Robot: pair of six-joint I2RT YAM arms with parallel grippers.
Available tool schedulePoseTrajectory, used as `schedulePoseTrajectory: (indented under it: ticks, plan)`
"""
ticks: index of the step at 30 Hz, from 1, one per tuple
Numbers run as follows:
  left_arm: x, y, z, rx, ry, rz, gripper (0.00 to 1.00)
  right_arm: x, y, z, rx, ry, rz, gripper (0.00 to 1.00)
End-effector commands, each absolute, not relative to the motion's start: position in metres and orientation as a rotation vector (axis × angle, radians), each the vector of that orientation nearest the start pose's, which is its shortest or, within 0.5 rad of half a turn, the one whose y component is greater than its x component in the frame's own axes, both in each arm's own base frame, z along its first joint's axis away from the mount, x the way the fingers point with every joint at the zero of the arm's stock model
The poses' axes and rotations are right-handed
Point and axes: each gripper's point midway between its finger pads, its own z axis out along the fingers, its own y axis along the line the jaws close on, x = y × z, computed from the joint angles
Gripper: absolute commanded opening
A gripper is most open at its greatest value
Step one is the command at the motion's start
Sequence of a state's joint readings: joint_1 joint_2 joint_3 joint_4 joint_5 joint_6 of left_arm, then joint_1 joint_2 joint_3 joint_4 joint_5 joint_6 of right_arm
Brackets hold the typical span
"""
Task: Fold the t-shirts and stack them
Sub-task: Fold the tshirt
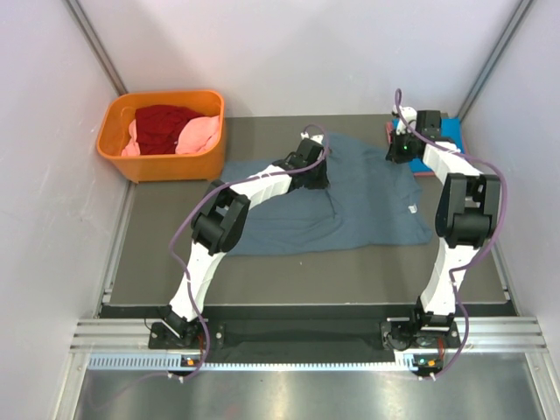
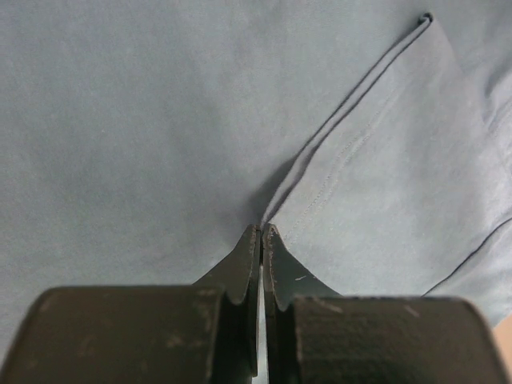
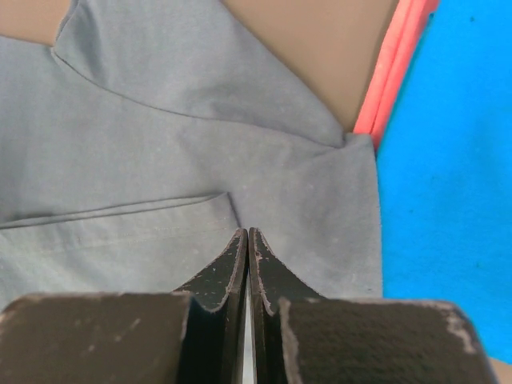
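The large slate grey-blue t-shirt [image 1: 350,206] lies spread on the dark table, its small white tag [image 1: 411,208] near the right edge. My left gripper [image 1: 317,172] is over the shirt's upper middle. In the left wrist view it [image 2: 262,230] is shut, pinching a ridge of the grey-blue cloth [image 2: 160,120] that runs up to the right. My right gripper [image 1: 402,150] is at the shirt's upper right corner. In the right wrist view it [image 3: 247,232] is shut on the cloth [image 3: 160,136] beside a folded hem.
An orange basket [image 1: 116,150] at the back left holds a dark red tee [image 1: 163,127] and pink tees [image 1: 199,136]. A bright blue tee [image 3: 456,160] on a salmon-red one [image 3: 392,72] lies at the back right, beside the right gripper. White walls close in both sides.
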State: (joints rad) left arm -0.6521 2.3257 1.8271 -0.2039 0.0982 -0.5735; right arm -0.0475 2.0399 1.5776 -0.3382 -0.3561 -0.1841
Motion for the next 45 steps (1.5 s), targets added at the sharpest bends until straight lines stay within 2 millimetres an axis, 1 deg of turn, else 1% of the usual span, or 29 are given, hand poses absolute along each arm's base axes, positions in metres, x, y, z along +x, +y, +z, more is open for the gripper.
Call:
schedulePoseTrajectory:
  ticks: [1, 9, 11, 12, 14, 15, 17, 18, 19, 20, 21, 22, 23, 24, 25, 26, 27, 28, 29, 30, 31, 32, 33, 35, 36, 37, 39, 42, 45]
  plan:
    - [0.47, -0.403, 0.087, 0.146, 2.316, -0.734, 0.0, 0.546, 0.032, 0.105, -0.366, 2.225, 0.284, 0.0]
    - [0.471, -0.396, 0.085, 0.097, 2.329, -0.692, 0.0, 0.553, 0.045, 0.104, -0.376, 2.214, 0.316, 0.0]
    - [0.474, -0.397, 0.084, 0.103, 2.333, -0.676, 0.0, 0.551, 0.045, 0.109, -0.352, 2.217, 0.321, 0.0]
    - [0.469, -0.391, 0.076, 0.108, 2.384, -0.636, 0.14, 0.55, 0.044, 0.117, -0.336, 2.21, 0.316, 0.01]
    - [0.475, -0.39, 0.079, 0.126, 2.39, -0.595, 0.25, 0.547, 0.037, 0.131, -0.218, 2.234, 0.285, 0.11]
    - [0.476, -0.383, 0.079, 0.108, 2.394, -0.539, 0.3, 0.544, 0.036, 0.149, -0.177, 2.217, 0.278, 0.13]
    - [0.472, -0.367, 0.089, 0.073, 2.385, -0.477, 0.35, 0.529, 0.029, 0.157, 0.02, 2.276, 0.275, 0.18]
    - [0.469, -0.363, 0.095, 0.07, 2.373, -0.473, 0.36, 0.519, 0.029, 0.166, 0.179, 2.291, 0.304, 0.24]
    - [0.463, -0.357, 0.111, 0.063, 2.344, -0.483, 0.37, 0.5, 0.026, 0.155, 0.275, 2.368, 0.309, 0.26]
    - [0.458, -0.355, 0.118, 0.066, 2.334, -0.5, 0.37, 0.487, 0.028, 0.158, 0.34, 2.388, 0.335, 0.28]
    - [0.445, -0.348, 0.11, 0.072, 2.36, -0.503, 0.37, 0.475, 0.033, 0.155, 0.46, 2.409, 0.379, 0.3]
    - [0.44, -0.35, 0.138, 0.073, 2.307, -0.559, 0.37, 0.451, 0.035, 0.132, 0.544, 2.484, 0.38, 0.31]
    - [0.432, -0.349, 0.144, 0.081, 2.303, -0.579, 0.37, 0.438, 0.034, 0.139, 0.599, 2.47, 0.375, 0.3]
    - [0.416, -0.345, 0.15, 0.095, 2.31, -0.612, 0.37, 0.416, 0.027, 0.118, 0.738, 2.505, 0.315, 0.31]
    - [0.409, -0.342, 0.152, 0.1, 2.317, -0.626, 0.37, 0.4, 0.022, 0.113, 0.801, 2.525, 0.267, 0.31]
    - [0.4, -0.34, 0.154, 0.105, 2.327, -0.643, 0.37, 0.388, 0.015, 0.121, 0.846, 2.497, 0.227, 0.32]
    - [0.382, -0.336, 0.155, 0.118, 2.349, -0.697, 0.37, 0.37, -0.001, 0.111, 0.948, 2.49, 0.115, 0.33]
    - [0.374, -0.337, 0.157, 0.126, 2.349, -0.735, 0.37, 0.356, -0.008, 0.11, 0.993, 2.494, 0.071, 0.34]
    - [0.365, -0.336, 0.158, 0.132, 2.35, -0.767, 0.37, 0.347, -0.016, 0.119, 1.02, 2.456, 0.058, 0.36]
    - [0.352, -0.331, 0.144, 0.124, 2.387, -0.781, 0.37, 0.33, -0.029, 0.108, 1.092, 2.456, 0.028, 0.36]
    - [0.343, -0.333, 0.158, 0.139, 2.361, -0.848, 0.37, 0.322, -0.036, 0.112, 1.117, 2.428, 0.03, 0.36]
    - [0.336, -0.331, 0.157, 0.144, 2.364, -0.867, 0.37, 0.313, -0.043, 0.11, 1.148, 2.418, 0.018, 0.36]
    - [0.325, -0.326, 0.155, 0.146, 2.374, -0.883, 0.37, 0.298, -0.054, 0.1, 1.198, 2.423, -0.026, 0.36]
    - [0.316, -0.324, 0.157, 0.157, 2.372, -0.912, 0.37, 0.285, -0.065, 0.102, 1.215, 2.393, -0.061, 0.35]
    - [0.311, -0.321, 0.159, 0.163, 2.367, -0.918, 0.37, 0.273, -0.073, 0.095, 1.25, 2.392, -0.106, 0.35]
    - [0.309, -0.319, 0.16, 0.168, 2.366, -0.917, 0.37, 0.27, -0.076, 0.098, 1.252, 2.368, -0.114, 0.35]
    - [0.304, -0.315, 0.162, 0.182, 2.362, -0.909, 0.37, 0.258, -0.08, 0.088, 1.284, 2.372, -0.137, 0.36]
    - [0.304, -0.309, 0.164, 0.185, 2.364, -0.878, 0.37, 0.255, -0.082, 0.077, 1.31, 2.367, -0.139, 0.35]
    - [0.303, -0.304, 0.164, 0.183, 2.367, -0.845, 0.37, 0.263, -0.081, 0.071, 1.289, 2.364, -0.112, 0.35]
